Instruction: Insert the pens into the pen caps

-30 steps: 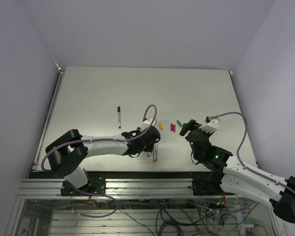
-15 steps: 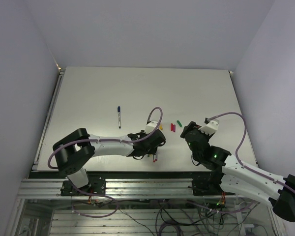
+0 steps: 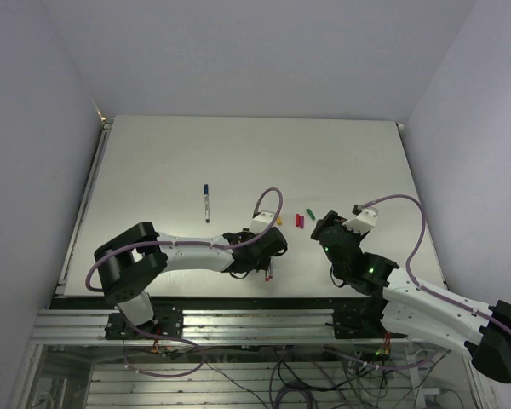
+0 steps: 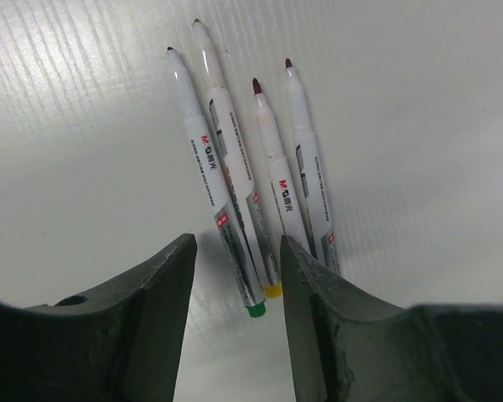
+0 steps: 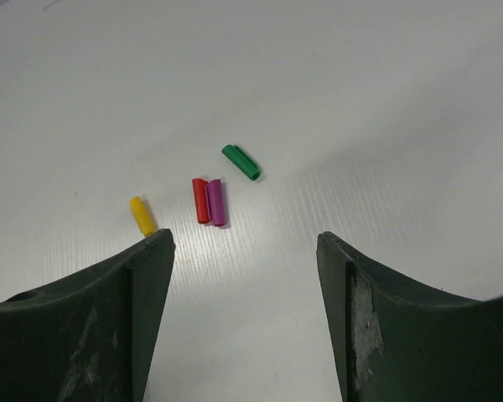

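Note:
Several whitish pens [image 4: 235, 167] lie side by side on the table, tips pointing away in the left wrist view. My left gripper [image 4: 237, 243] hangs open just above their butt ends, its fingers either side of the green-ended pen [image 4: 256, 309] and the yellow-ended pen [image 4: 272, 290]; it holds nothing. In the top view my left gripper [image 3: 266, 258] covers most of the pens [image 3: 269, 273]. The yellow cap [image 5: 142, 215], red cap [image 5: 200, 200], magenta cap [image 5: 216, 203] and green cap [image 5: 241, 162] lie ahead of my open, empty right gripper [image 5: 243, 237].
Another pen with a dark blue far end [image 3: 206, 202] lies alone left of centre. The caps [image 3: 299, 221] sit between the two wrists. The table's near edge [image 3: 238, 296] runs just below the pens, and grey walls close the sides.
My left gripper has shifted right over the row of pens, hiding more of them in the top view. The right gripper has edged slightly left. Neither has taken hold of anything.

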You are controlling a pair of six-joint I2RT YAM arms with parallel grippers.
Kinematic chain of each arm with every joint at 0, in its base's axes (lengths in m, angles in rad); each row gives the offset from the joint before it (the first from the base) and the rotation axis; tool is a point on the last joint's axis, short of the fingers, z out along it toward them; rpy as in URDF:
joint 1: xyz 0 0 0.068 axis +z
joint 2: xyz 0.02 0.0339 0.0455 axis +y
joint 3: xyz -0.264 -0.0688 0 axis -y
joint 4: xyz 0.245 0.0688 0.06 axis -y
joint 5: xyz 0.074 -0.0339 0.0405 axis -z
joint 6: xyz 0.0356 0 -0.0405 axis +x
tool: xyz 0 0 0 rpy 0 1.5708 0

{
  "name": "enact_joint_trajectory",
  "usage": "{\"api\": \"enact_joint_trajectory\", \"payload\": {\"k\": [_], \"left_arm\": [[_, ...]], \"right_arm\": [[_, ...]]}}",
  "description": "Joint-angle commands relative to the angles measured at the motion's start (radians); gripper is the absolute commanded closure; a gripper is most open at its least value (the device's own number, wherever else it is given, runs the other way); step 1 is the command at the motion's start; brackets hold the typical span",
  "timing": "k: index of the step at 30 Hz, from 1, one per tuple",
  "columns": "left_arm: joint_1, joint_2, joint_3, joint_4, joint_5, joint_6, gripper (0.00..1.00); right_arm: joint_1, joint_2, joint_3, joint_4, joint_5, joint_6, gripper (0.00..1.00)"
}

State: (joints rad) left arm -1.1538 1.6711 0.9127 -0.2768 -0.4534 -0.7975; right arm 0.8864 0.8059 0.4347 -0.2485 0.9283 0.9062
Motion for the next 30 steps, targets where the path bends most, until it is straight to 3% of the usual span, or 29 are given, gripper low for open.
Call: {"api": "enact_joint_trajectory", "payload": {"k": [1, 30], "left_arm": [[-0.007, -0.025, -0.013, -0.009, -0.051, -0.032, 0.45], [-0.006, 0.033, -0.01, -0.08, -0.116, -0.065, 0.47]], "right_arm": [[-0.001, 0.013, -0.02, 0.03, -0.008, 0.02, 0.32], [0.0, 0.079, -0.033, 0.091, -0.061, 0.025, 0.34]]}}
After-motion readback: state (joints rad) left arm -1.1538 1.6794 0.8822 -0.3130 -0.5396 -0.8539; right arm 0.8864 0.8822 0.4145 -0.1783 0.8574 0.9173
